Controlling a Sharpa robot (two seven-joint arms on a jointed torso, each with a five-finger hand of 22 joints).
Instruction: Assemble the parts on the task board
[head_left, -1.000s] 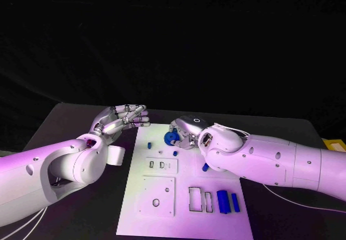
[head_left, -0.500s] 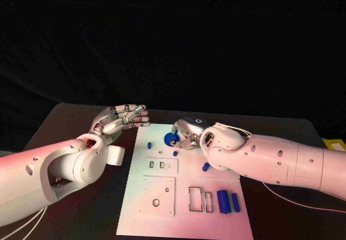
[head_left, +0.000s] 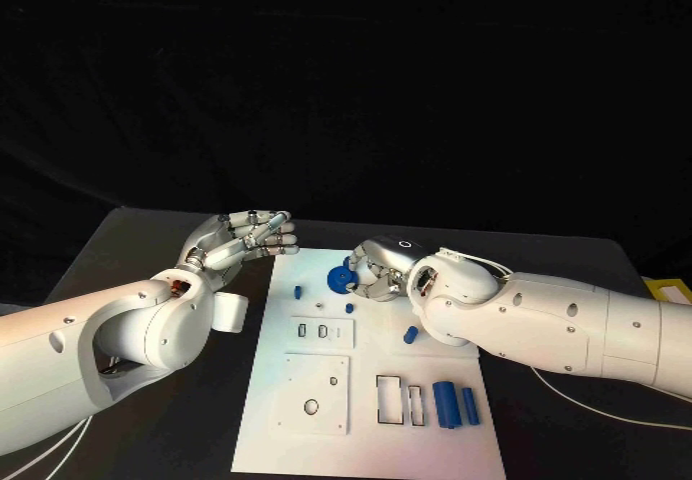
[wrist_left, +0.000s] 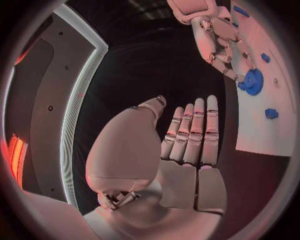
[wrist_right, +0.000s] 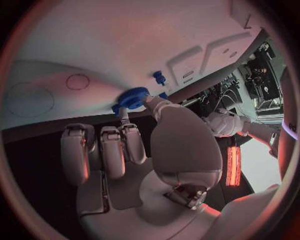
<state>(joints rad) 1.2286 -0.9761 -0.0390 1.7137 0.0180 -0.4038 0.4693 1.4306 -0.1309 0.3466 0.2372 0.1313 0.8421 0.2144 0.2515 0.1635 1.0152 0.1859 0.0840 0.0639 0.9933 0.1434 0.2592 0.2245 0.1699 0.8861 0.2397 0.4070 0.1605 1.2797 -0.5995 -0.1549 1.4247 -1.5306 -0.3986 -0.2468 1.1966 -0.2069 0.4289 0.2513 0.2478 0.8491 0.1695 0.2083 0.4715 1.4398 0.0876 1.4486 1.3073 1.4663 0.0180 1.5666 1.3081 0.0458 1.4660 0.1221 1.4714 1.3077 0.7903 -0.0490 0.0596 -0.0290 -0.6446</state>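
A round blue wheel-shaped part (head_left: 343, 277) rests on the far end of the white task board (head_left: 310, 440). My right hand (head_left: 381, 268) pinches it between thumb and a finger; the right wrist view shows the wheel (wrist_right: 131, 97) at the fingertips of that hand (wrist_right: 125, 155). My left hand (head_left: 242, 238) hovers beside the board's far left corner, fingers stretched out, holding nothing. The left wrist view shows this hand's palm (wrist_left: 181, 150) bare, with the wheel (wrist_left: 253, 81) beyond it.
Small blue pegs (head_left: 299, 291) (head_left: 353, 304) (head_left: 411, 334) sit on the board. Two blue bars (head_left: 446, 403) (head_left: 469, 403) lie near its right edge beside rectangular slots (head_left: 391, 397). A yellow object (head_left: 666, 289) lies at the table's right edge.
The right hand has shifted slightly while still holding the blue wheel. The left hand has barely moved.
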